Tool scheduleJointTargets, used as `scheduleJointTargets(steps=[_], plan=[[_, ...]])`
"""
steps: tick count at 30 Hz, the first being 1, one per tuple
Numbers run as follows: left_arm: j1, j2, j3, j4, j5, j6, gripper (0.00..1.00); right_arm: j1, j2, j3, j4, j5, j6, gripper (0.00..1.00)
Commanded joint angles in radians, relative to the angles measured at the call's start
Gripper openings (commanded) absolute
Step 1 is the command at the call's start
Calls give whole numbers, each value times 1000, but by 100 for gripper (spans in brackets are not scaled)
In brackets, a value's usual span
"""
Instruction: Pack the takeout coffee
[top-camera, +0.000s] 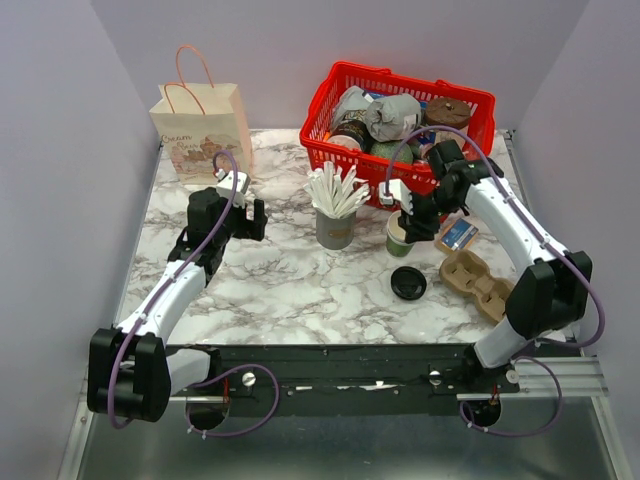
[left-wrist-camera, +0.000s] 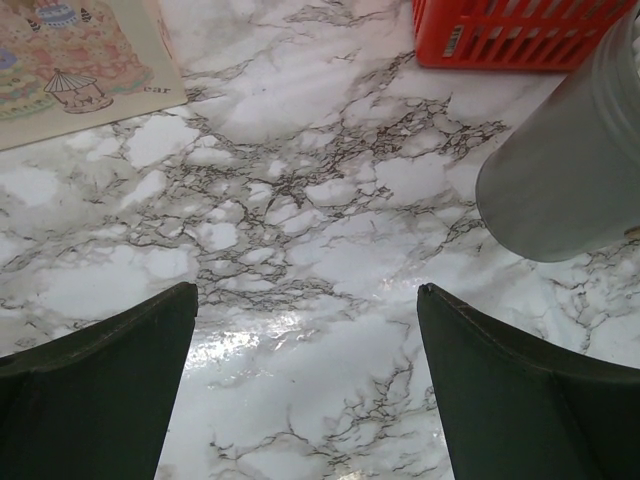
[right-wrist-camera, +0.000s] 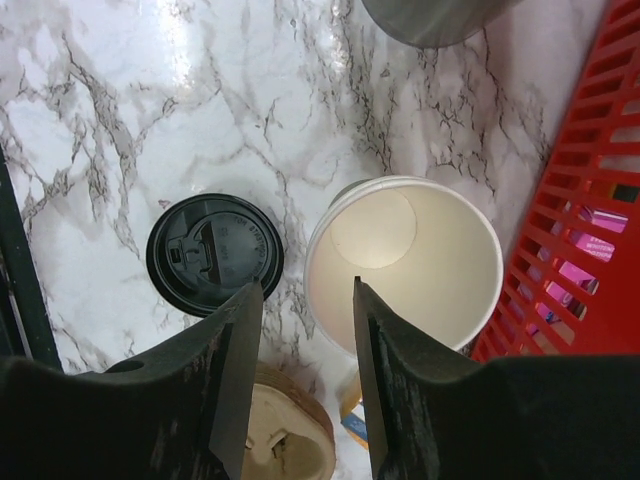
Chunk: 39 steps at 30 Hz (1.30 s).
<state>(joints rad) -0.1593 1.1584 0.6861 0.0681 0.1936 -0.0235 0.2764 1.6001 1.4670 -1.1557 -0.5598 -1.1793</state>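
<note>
Fingers (right-wrist-camera: 225, 400) of the right gripper (right-wrist-camera: 305, 290) hang spread astride the rim of the takeout coffee cup (top-camera: 400, 236), which stands lidless on the marble. Probably light and crushable, so pinch its wall gently. Black lid (top-camera: 408, 283) lies at six o'clock, red basket (top-camera: 340, 155) at twelve. Left gripper (left-wrist-camera: 307, 290) gapes empty.

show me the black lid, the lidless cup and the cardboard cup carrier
black lid (right-wrist-camera: 215, 253): right wrist view, centre of its top
lidless cup (right-wrist-camera: 420, 275): right wrist view, pale inner wall
cardboard cup carrier (top-camera: 478, 282): top external view, middle of the tray
</note>
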Motion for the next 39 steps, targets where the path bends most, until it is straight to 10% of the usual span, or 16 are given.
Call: scheduleJointTargets(steps=[1, 26, 39], plan=[[4, -23, -10, 18, -17, 40, 99, 15, 40, 6, -15, 29, -51, 49], [17, -19, -33, 45, -25, 31, 99, 37, 100, 3, -13, 93, -28, 31], [18, -25, -37, 47, -20, 28, 99, 40, 58, 61, 31, 158, 92, 1]])
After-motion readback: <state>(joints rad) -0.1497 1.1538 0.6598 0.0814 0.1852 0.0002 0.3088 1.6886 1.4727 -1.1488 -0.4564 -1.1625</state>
